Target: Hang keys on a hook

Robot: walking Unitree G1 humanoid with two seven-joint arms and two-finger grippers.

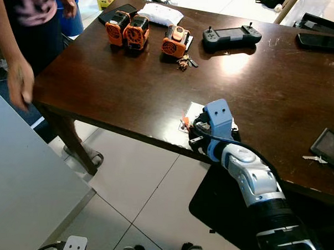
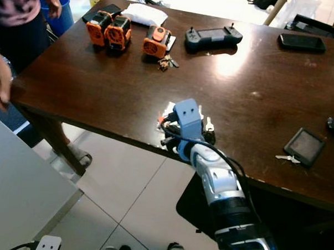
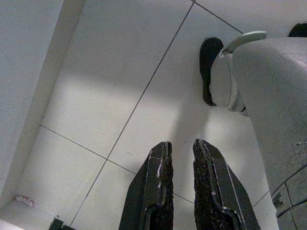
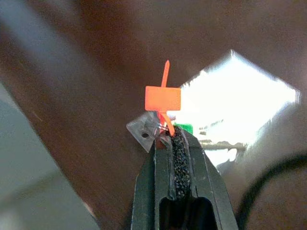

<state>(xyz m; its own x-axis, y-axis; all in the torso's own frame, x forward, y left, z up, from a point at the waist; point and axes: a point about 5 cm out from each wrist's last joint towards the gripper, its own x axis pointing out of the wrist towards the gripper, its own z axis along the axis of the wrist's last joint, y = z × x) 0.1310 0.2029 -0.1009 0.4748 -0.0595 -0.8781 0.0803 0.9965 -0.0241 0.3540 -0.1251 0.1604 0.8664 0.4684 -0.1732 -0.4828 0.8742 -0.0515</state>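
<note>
Keys (image 4: 160,125), orange-tagged, lie on a white sheet (image 1: 193,110) at the table (image 1: 129,95) near edge, about 6 o'clock of the tabletop. Right gripper (image 4: 171,139) has its fingers pressed together on the tag strap, not the keys proper. Risk, my judgement: the thin strap slips on lifting and the keys drop off the edge to the floor. Left gripper (image 3: 181,158) hangs idle, fingers nearly together, holding nothing. Person (image 1: 27,19) at 10 o'clock could be brushed.

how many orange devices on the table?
3, at the table's far edge. Two side by side toward the robot's left: first, second. The third stands right of them, beside the black controller. None seem hidden.
</note>
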